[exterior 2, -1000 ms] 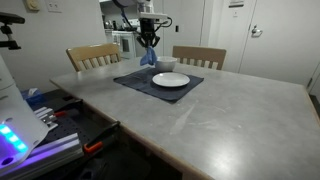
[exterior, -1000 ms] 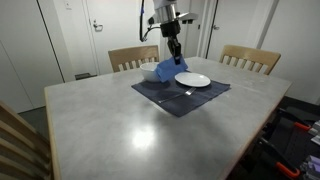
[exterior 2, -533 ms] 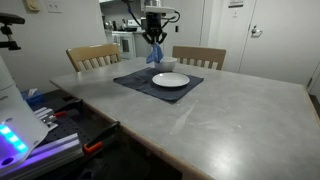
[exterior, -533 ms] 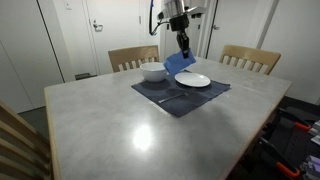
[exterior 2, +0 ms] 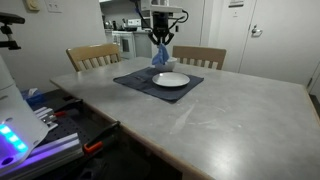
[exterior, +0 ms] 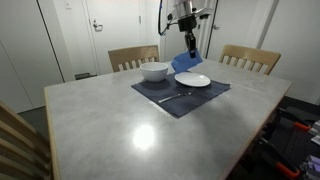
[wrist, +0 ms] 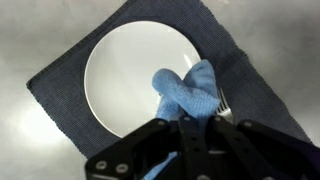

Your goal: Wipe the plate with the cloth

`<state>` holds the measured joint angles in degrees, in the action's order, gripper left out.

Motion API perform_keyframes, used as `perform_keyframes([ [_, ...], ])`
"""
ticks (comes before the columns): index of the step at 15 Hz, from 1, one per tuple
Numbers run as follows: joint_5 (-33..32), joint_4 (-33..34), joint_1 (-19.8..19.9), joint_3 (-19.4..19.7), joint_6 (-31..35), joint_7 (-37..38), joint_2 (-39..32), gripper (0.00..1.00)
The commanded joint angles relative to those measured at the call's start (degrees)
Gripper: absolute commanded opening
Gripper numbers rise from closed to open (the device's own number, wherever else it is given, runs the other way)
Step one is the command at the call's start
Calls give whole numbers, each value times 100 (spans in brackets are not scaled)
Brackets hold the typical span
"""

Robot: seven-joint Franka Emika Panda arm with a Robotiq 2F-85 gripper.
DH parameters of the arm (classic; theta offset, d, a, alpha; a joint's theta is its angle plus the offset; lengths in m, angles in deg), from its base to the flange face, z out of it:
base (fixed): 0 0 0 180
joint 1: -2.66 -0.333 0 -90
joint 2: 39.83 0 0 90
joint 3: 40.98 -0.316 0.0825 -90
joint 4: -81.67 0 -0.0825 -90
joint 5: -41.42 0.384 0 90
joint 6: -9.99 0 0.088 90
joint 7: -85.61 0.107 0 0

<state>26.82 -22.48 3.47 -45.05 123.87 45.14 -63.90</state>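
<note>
The gripper (wrist: 186, 138) is pinched shut on the blue cloth (wrist: 188, 94), which hangs from it in the air. Right under the cloth sits the white plate (wrist: 125, 80) on a dark mat (wrist: 55, 82). The cloth does not touch the plate yet, so I think no wiping is done. It has to go down and rub all around. A fork (wrist: 222, 103) lies just beside the plate. A bowl (exterior: 154, 71) sits near and could get bumped. Two chairs (exterior: 133, 57) stand behind the table (exterior: 110, 130).
</note>
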Motion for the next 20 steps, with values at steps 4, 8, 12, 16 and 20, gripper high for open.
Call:
perform_keyframes([
  [4, 641, -487, 272, 176, 261, 906, 345, 2],
  [8, 742, -742, 290, 259, 628, 1523, 560, 2],
  [12, 854, -950, 275, 210, 884, 1685, 665, 2],
  [16, 783, -755, 248, 223, 774, 1655, 489, 10],
  [20, 786, -774, 248, 223, 785, 1655, 500, 10],
])
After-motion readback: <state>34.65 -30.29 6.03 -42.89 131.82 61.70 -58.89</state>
